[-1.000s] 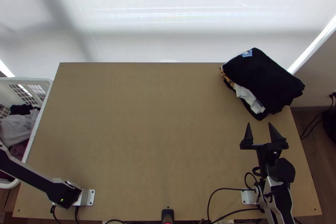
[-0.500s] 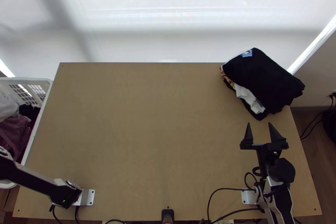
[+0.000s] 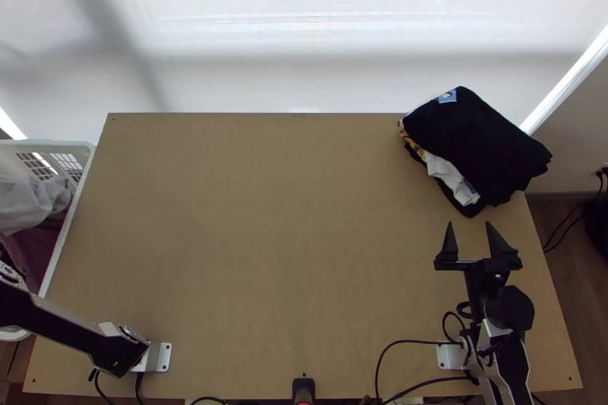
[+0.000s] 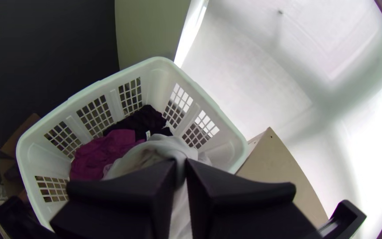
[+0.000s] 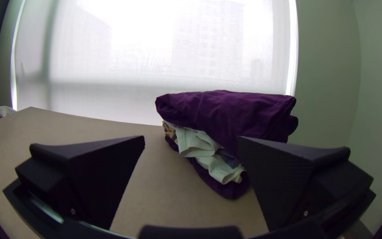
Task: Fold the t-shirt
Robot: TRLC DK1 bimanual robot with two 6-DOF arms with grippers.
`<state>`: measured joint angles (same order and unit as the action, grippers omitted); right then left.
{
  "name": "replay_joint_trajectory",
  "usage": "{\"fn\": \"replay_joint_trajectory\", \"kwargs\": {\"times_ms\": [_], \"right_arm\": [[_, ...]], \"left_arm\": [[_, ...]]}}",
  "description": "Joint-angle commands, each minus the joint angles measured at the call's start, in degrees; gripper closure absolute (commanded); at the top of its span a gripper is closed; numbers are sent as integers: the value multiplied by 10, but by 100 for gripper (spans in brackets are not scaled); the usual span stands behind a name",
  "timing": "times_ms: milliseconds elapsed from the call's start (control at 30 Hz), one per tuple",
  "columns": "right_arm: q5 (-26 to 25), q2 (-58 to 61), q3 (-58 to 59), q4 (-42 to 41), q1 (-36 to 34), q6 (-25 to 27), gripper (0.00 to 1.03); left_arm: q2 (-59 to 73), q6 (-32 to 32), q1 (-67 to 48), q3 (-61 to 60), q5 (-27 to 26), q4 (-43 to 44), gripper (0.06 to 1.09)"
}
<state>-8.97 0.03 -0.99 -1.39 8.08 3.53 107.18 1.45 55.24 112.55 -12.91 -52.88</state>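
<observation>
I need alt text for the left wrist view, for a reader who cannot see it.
The left gripper pinches a pale grey cloth between its black fingers, over a white plastic laundry basket with lattice sides. Magenta cloth and black cloth lie bunched inside it, and the light wooden table is beside it.

Your left arm (image 3: 72, 336): long black panel, silver-grey edging. Pale base plate (image 3: 162, 357) by table's (image 3: 266, 268) near left corner, small dark holes. Black cables (image 3: 139, 385) at base. Your right arm (image 3: 513, 363): black panels, silver-grey shell, chunky black joint housing (image 3: 511, 308), thin black cable loop (image 3: 453, 314). Your right gripper (image 3: 469, 224): black, wide fingers (image 5: 98, 172) tapering to points, small screws (image 5: 73, 211). Your left gripper (image 4: 181, 161): black, wedge-shaped fingers.
</observation>
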Motion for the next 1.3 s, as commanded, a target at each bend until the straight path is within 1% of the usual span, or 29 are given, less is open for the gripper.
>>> {"fn": "replay_joint_trajectory", "kwargs": {"times_ms": [0, 167, 233, 300, 333, 400, 433, 533, 567, 667, 833, 900, 933, 1267], "right_arm": [[0, -2, 7, 2, -3, 10, 5], [1, -2, 7, 2, -3, 10, 5], [0, -2, 7, 2, -3, 10, 5], [0, -2, 7, 2, -3, 10, 5], [0, -2, 7, 2, -3, 10, 5], [0, -2, 7, 2, -3, 10, 5], [0, -2, 7, 2, -3, 10, 5], [0, -2, 7, 2, -3, 10, 5], [0, -2, 7, 2, -3, 10, 5], [0, -2, 7, 2, -3, 10, 5], [0, -2, 7, 2, -3, 10, 5], [0, -2, 7, 2, -3, 10, 5], [0, -2, 7, 2, -3, 10, 5], [0, -2, 7, 2, -3, 10, 5]], "left_arm": [[-27, -14, -7, -8, -8, -12, 65], [-28, -25, -8, -26, -9, -17, 61], [-28, -23, -5, -26, -10, -13, 55], [-19, -19, 4, -28, -8, 15, 43], [-7, -14, 11, -25, -9, 23, 41], [22, -9, 22, -17, -9, 30, 40], [43, -5, 29, -8, -7, 38, 36], [94, -27, 31, 28, -8, -25, 26], [109, -38, 31, 35, -8, -45, 24], [154, -55, 33, 54, -8, -93, 24], [238, -64, 44, 107, -5, -159, 24], [255, -72, 47, 107, -5, -160, 23], [262, -77, 48, 107, -5, -160, 20], [342, -105, 55, 106, 4, -142, 20]]}}
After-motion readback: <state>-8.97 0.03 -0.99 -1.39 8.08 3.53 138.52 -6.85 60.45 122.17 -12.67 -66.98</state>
